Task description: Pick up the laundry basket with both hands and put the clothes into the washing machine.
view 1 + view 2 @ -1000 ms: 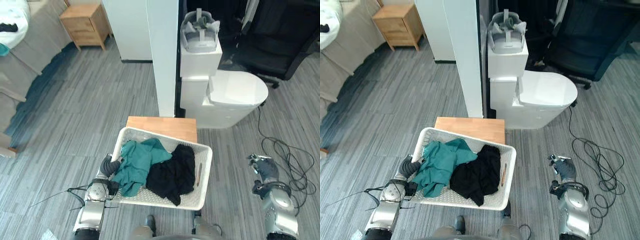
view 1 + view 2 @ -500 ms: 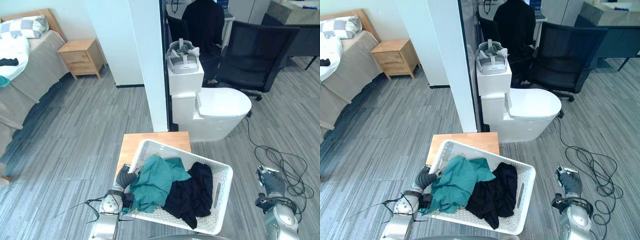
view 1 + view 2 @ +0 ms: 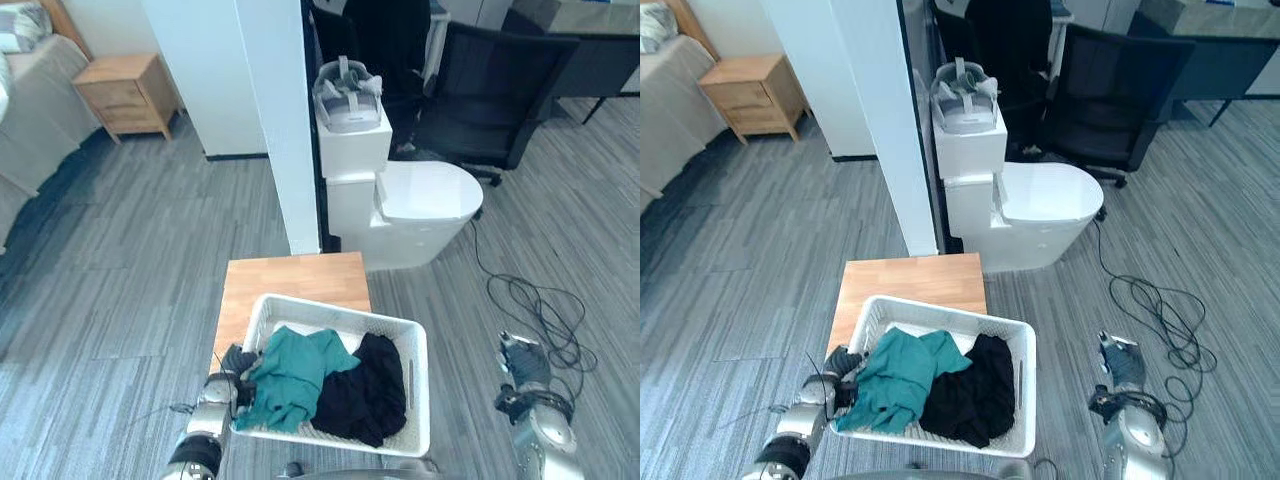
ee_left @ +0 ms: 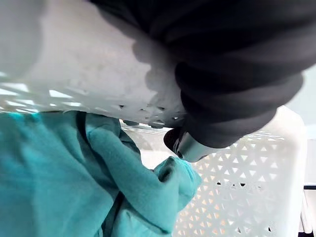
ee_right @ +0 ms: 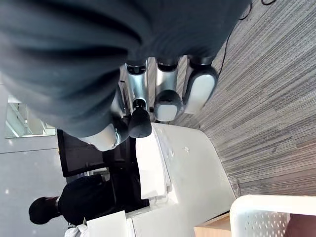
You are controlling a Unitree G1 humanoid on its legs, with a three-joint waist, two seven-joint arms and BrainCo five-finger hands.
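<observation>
1. Left eye view: the left hand (image 3: 233, 362) sits at the basket's (image 3: 335, 312) near-side rim with its fingers curled over it, so we call that a grip. The teal cloth (image 3: 290, 372) lies right beside that hand and the black cloth (image 3: 362, 392) just past it, both inside. The right hand (image 3: 522, 360) hangs well apart from the basket's opposite wall, over the floor (image 3: 120, 270). Our read: a one-handed hold only. The second grip, the carry and the unloading are all left to do.
2. Left wrist view: the white rim is tight against the hand's cover. One dark fingertip (image 4: 181, 144) hooks down inside the wall, with the teal cloth just beyond it.
3. Right wrist view: the fingers (image 5: 168, 94) are curled and nearly closed, holding nothing. A toilet (image 5: 182, 168) lies past the fingertips.
4. Right eye view: the basket overlaps the near edge of a wooden stool (image 3: 910, 285) ahead of the left hand. We can't tell whether it is resting there or lifted. The floor is grey plank. Ahead of both hands are a white pillar (image 3: 880, 120) and the toilet, with a headset (image 3: 962, 95) on top. A chair (image 3: 1110, 85) stands beyond. A nightstand (image 3: 748, 92) and a bed (image 3: 665, 120) are far out on the left hand's side. What stands ahead looks like a toilet, not a washer.
</observation>
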